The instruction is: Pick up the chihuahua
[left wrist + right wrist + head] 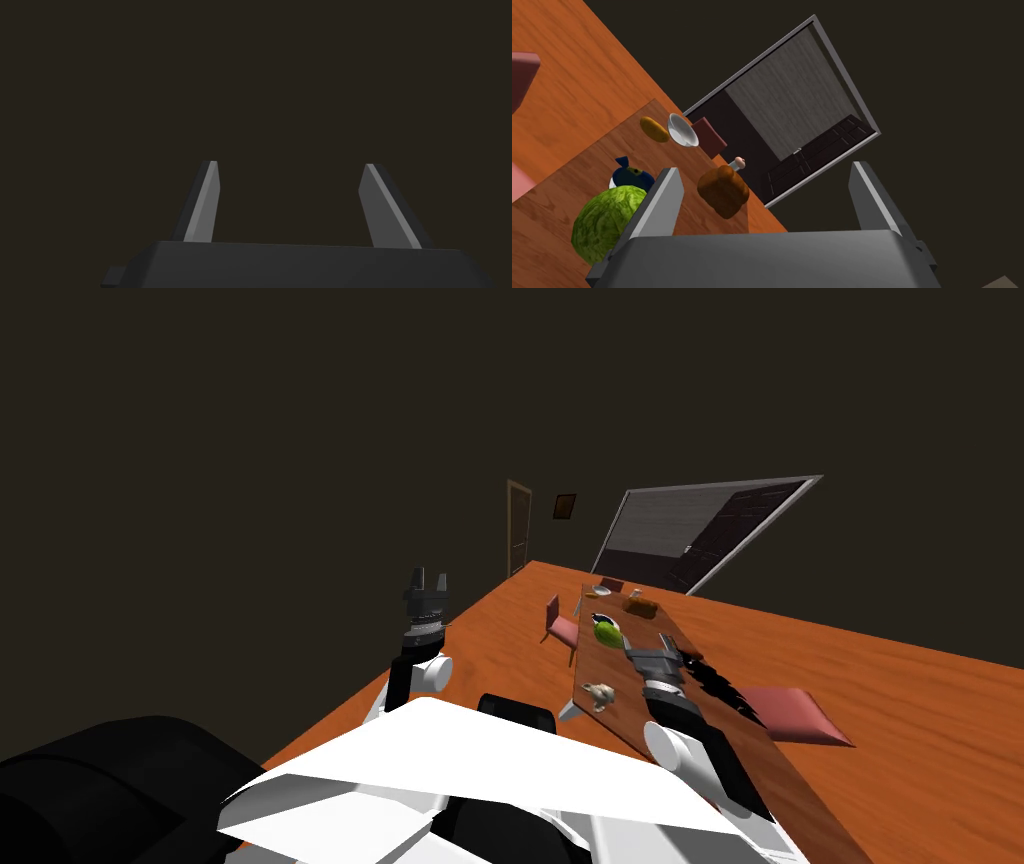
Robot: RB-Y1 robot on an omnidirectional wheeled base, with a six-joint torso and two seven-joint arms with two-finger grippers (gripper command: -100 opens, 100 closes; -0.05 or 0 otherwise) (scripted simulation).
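Chihuahua (599,693) on table (603,665), before cabbage (607,633).

The chihuahua (599,693) is rendered in pale tan. The table (577,167) is shown in brown wood grain, the floor (900,698) in brighter orange grain. The cabbage (604,222) is coloured a veined green, the loaf (723,192) brown, the bowl (682,131) white, the chair (797,713) dull pink.

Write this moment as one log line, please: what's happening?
right claw: open, over table, near cabbage | left claw: open, empty | chihuahua: on table, not grasped
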